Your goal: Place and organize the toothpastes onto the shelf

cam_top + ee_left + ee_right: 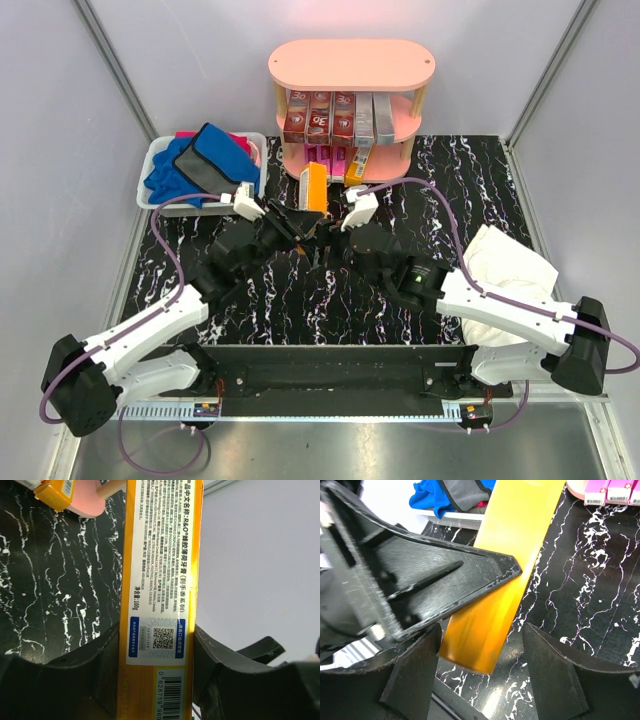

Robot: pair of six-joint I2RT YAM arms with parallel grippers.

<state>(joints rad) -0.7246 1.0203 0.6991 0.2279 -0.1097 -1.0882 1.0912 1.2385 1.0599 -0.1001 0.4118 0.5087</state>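
An orange toothpaste box (313, 187) hangs above the black marbled table, in front of the shelf (350, 62). My left gripper (300, 215) is shut on its lower part; in the left wrist view both fingers (215, 665) press the sides of the printed box (160, 555). My right gripper (330, 222) has come in from the right. In the right wrist view its jaws (480, 647) stand open around the box's lower end (490, 625), with a gap on the right side. The shelf's middle tier holds dark red and silver boxes (335, 115). Pink and orange boxes (335, 160) stand on the bottom tier.
A white bin (150, 175) with blue and grey cloths (205, 155) stands left of the shelf. A white cloth (510, 265) lies at the right, beside the right arm. Grey walls close in both sides and the back.
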